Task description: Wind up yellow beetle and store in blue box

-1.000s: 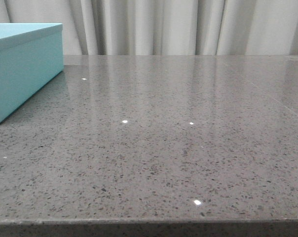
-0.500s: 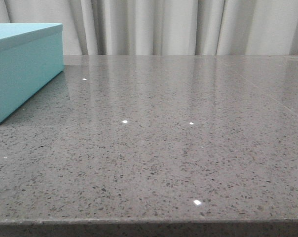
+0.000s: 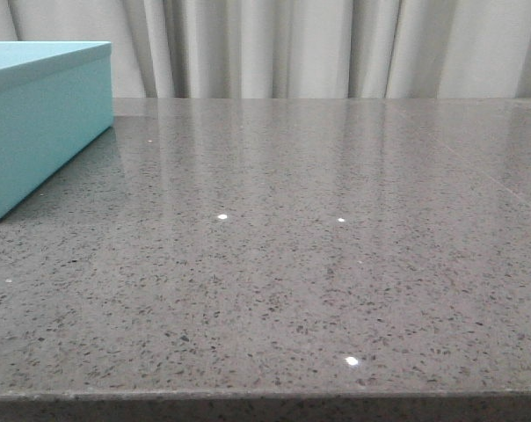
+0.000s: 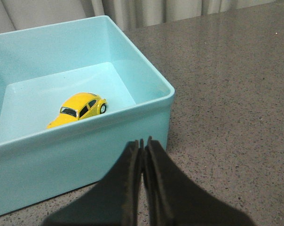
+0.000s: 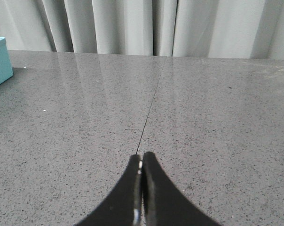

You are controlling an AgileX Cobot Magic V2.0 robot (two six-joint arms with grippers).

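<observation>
Inside the large light turquoise-blue rectangular box (image 4: 146, 77) on the speckled grey stone counter (image 3: 336, 264) sits the small glossy yellow toy beetle (image 4: 78, 109), while left gripper (image 4: 143, 143) and right gripper (image 5: 141, 162) hover outside it, jaws pressed together, empty.

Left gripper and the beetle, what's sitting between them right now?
In the left wrist view, only the box's near wall lies between the left gripper, jaws shut, and the beetle on the box floor.
</observation>
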